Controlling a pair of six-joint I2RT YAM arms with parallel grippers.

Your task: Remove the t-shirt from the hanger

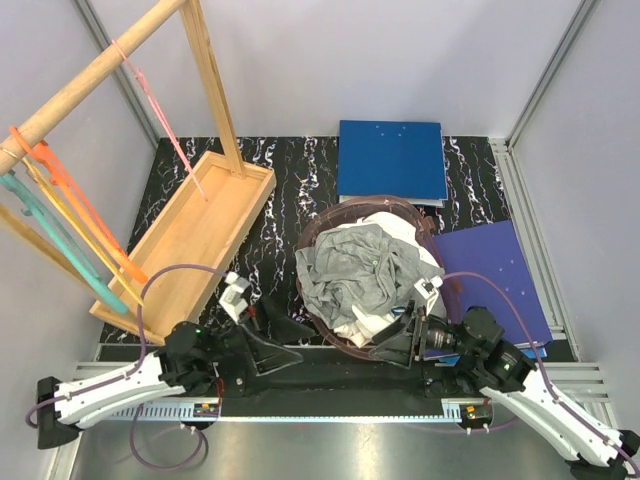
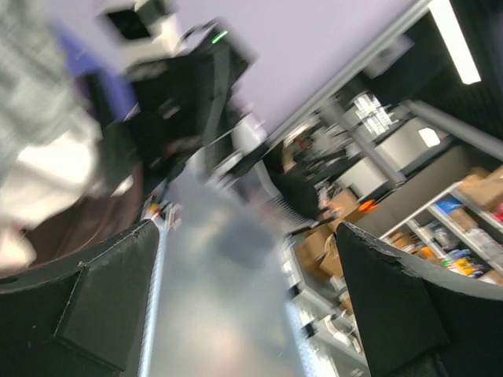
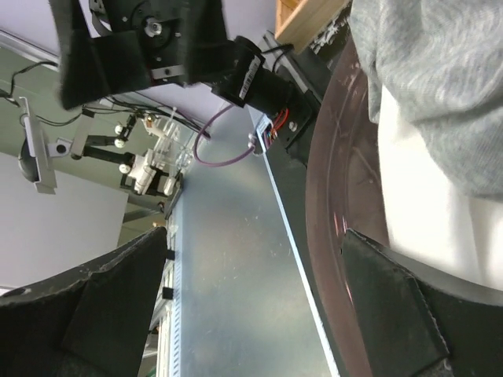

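Top external: left gripper [image 1: 290,328] and right gripper [image 1: 388,345] gape empty by the basket [image 1: 308,243]; yanking the t-shirt [image 1: 345,265] could tip it.

- You have no text, label, brand, number or sign to read in any of the three views.
- In the left wrist view, the cardboard boxes [image 2: 481,187] on the shelves [image 2: 464,236] in the background are too blurred for you to make out any print on them.
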